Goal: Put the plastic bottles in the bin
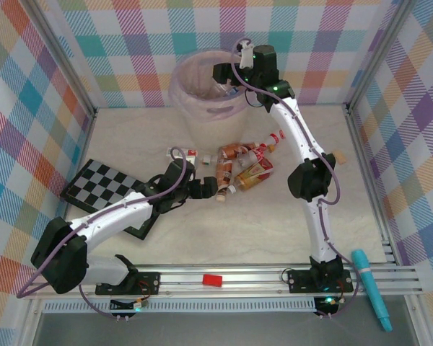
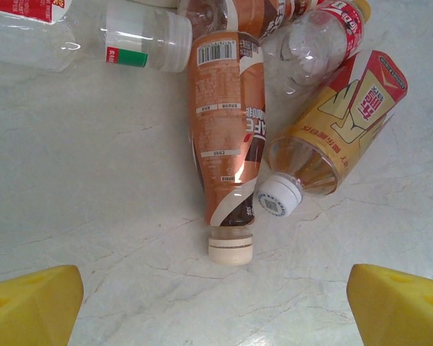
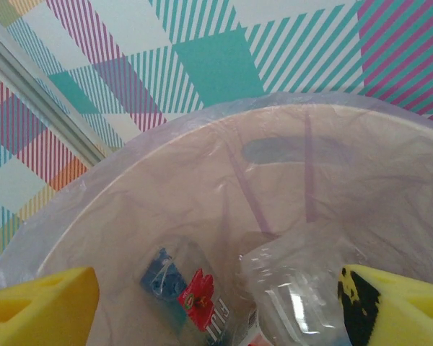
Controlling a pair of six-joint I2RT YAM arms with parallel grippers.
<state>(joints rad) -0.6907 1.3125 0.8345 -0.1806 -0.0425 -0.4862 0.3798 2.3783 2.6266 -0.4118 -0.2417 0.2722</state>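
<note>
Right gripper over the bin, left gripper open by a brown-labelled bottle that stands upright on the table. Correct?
Not quite: the brown-labelled bottle lies on its side on the table, as the left wrist view shows. The left gripper is open by it and the right gripper is over the bin.

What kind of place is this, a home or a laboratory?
Probably a robot test booth in a laboratory: plaid walls on a metal frame, the left arm and right arm bolted to a rail, and bottles staged near a bin.
</note>
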